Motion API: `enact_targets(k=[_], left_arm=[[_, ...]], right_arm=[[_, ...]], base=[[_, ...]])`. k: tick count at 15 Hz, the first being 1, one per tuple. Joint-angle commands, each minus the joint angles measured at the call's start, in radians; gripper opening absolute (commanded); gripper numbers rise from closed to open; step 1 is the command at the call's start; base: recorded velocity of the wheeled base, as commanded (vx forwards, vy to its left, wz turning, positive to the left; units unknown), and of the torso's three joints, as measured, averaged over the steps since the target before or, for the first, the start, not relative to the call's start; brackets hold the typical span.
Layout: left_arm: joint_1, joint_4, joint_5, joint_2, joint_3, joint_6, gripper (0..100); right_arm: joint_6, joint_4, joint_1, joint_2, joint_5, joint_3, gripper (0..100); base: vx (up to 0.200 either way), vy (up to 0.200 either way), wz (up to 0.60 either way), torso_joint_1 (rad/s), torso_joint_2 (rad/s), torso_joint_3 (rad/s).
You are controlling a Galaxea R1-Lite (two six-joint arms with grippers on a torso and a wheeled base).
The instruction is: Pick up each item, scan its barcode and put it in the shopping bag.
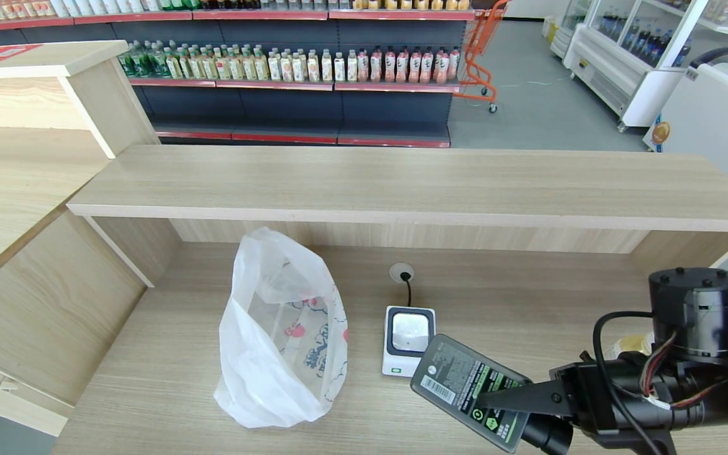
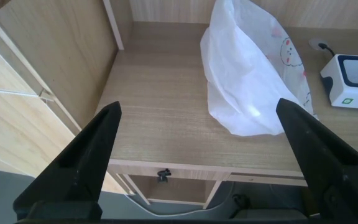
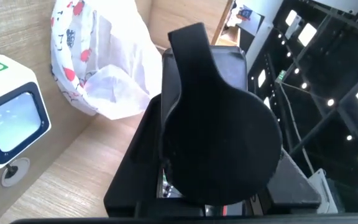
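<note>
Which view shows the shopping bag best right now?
Head view: the whole shopping bag stands on the counter, left of the scanner. Left wrist view shows its side, top cut off; right wrist view catches one part.

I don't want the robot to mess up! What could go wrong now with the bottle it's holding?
The barcode on the bottle faces up, not toward the scanner, so the scan might fail. The right gripper pinches only one end, so the bottle could slip. The shopping bag is floppy and might tip when the bottle goes in.
</note>
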Motion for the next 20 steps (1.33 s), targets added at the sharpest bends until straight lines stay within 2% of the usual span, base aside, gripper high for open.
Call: enact_targets(k=[1,14,16,17,18,19,20], left_arm=[[0.001,0.000,0.000,0.000,0.000,0.000,100],[-0.001,0.000,0.000,0.000,0.000,0.000,100],[0.001,0.000,0.000,0.000,0.000,0.000,100],[-0.001,0.000,0.000,0.000,0.000,0.000,100],[-0.001,0.000,0.000,0.000,0.000,0.000,100],[0.001,0.000,0.000,0.000,0.000,0.000,100],[0.001,0.000,0.000,0.000,0.000,0.000,100]], right_arm=[[0.000,0.000,0.001,0.001,0.006,0.002,0],[0.021,0.016,-0.002,-0.065,0.009,0.022,0],[0.237,0.012,-0.006,-0.091,-0.011,-0.012,0],[0.452,0.013,-0.029,-0.135,-0.083,-0.018,0],[0.636,0.013,-0.095,-0.201,-0.164,-0.004,0],[0.716,0.020,-0.141,-0.240,-0.234,0.016,0],[0.958,0.036,-0.200,-0.312,-0.332,0.031,0]], base=[[0.000,0.000,0.00,0.000,0.00,0.000],[0.000,0.000,0.00,0.000,0.00,0.000],[0.000,0.000,0.00,0.000,0.00,0.000],[0.000,0.000,0.00,0.000,0.00,0.000],[0.000,0.000,0.00,0.000,0.00,0.000],[0.000,0.000,0.00,0.000,0.00,0.000],[0.000,0.000,0.00,0.000,0.00,0.000]])
